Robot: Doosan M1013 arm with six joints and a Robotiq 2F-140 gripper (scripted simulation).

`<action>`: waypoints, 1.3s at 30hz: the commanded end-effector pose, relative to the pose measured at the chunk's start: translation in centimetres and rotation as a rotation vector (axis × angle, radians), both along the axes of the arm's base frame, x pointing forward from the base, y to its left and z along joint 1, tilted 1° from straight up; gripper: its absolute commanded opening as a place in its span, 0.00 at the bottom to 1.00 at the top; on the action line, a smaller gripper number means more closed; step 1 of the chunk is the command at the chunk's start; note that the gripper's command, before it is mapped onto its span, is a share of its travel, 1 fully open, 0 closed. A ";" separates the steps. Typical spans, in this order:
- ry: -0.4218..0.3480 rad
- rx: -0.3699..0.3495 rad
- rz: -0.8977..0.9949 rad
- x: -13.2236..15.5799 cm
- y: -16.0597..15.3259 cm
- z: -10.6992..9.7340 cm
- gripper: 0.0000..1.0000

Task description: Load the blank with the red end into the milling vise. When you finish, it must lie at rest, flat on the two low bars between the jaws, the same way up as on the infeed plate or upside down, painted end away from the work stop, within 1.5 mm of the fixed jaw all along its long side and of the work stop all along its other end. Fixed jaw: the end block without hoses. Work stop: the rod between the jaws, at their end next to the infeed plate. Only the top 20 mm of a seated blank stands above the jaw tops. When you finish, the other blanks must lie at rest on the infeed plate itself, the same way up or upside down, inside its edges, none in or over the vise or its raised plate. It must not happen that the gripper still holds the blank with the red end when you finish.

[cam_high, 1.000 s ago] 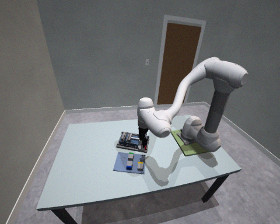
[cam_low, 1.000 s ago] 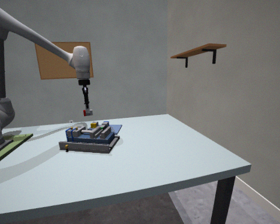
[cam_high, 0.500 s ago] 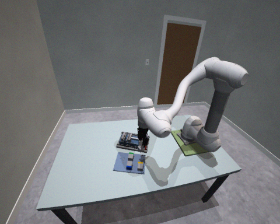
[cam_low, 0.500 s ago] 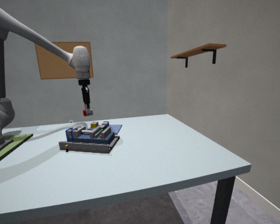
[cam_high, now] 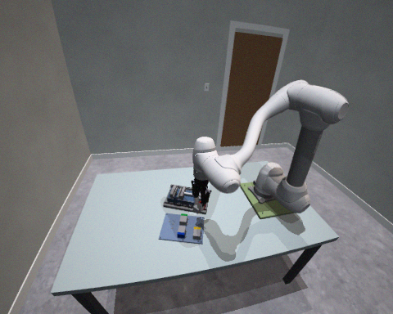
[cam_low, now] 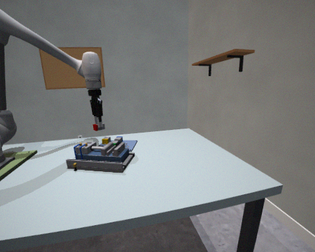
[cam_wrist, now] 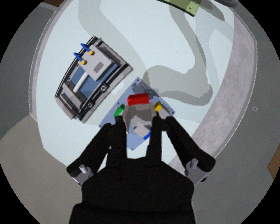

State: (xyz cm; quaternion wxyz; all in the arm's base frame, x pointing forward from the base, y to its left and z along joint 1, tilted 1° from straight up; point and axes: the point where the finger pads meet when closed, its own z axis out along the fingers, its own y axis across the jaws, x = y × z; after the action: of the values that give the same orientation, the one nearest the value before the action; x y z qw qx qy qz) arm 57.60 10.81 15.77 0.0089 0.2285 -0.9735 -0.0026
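My gripper point(cam_low: 98, 126) is shut on the red-ended blank point(cam_low: 97, 126), a grey block with a red end, and holds it in the air above the table. In the wrist view the blank point(cam_wrist: 139, 112) sits between my fingers with its red end pointing away. The milling vise point(cam_low: 101, 151) stands on its raised plate straight below the blank in the exterior view. In the top view my gripper point(cam_high: 201, 198) hangs over the right end of the vise point(cam_high: 182, 196). The vise also shows in the wrist view point(cam_wrist: 91, 78), left of the blank.
The blue infeed plate point(cam_high: 182, 228) lies in front of the vise and carries blanks with green point(cam_high: 183, 218), blue point(cam_high: 181, 231) and yellow point(cam_high: 196, 232) ends. The robot base point(cam_high: 279, 190) stands on a green plate at the right.
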 end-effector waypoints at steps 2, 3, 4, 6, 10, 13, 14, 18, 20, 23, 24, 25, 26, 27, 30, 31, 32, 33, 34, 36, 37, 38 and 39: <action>0.000 0.002 0.047 0.0 0.0 0.0 0.00; 0.000 0.002 0.062 0.0 0.0 0.0 0.00; 0.000 0.002 0.078 0.0 0.0 0.0 0.00; 0.000 0.003 0.108 0.0 0.0 0.0 0.00; 0.000 0.005 0.169 0.0 0.0 0.0 0.00; 0.000 0.006 0.215 0.0 0.0 0.0 0.00; 0.000 0.006 0.215 0.0 0.0 0.0 0.00; 0.000 0.005 0.234 0.0 0.0 0.0 0.00; -0.001 0.006 0.265 0.0 0.0 0.0 0.00; -0.001 0.007 0.311 0.0 0.0 0.0 0.00; -0.001 0.008 0.326 0.0 0.0 0.0 0.00; -0.001 0.008 0.342 0.0 0.0 0.0 0.00; -0.001 0.009 0.357 0.0 0.0 0.0 0.00; -0.001 0.009 0.372 0.0 0.0 0.0 0.00; -0.001 0.011 0.418 0.0 0.0 0.0 0.00; -0.001 0.011 0.418 0.0 0.0 0.0 0.00; -0.001 0.011 0.418 0.0 0.0 0.0 0.00; -0.001 0.008 0.407 0.0 0.0 0.0 0.00; -0.001 0.009 0.422 0.0 0.0 0.0 0.00; -0.001 0.010 0.453 0.0 0.0 0.0 0.00; -0.001 0.011 0.468 0.0 0.0 0.0 0.00; -0.001 0.011 0.483 0.0 0.0 0.0 0.00; -0.001 0.012 0.499 0.0 0.0 0.0 0.00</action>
State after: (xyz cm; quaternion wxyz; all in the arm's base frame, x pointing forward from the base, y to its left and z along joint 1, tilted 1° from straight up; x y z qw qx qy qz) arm 57.60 10.81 15.77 0.0080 0.4394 -0.8982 -0.0048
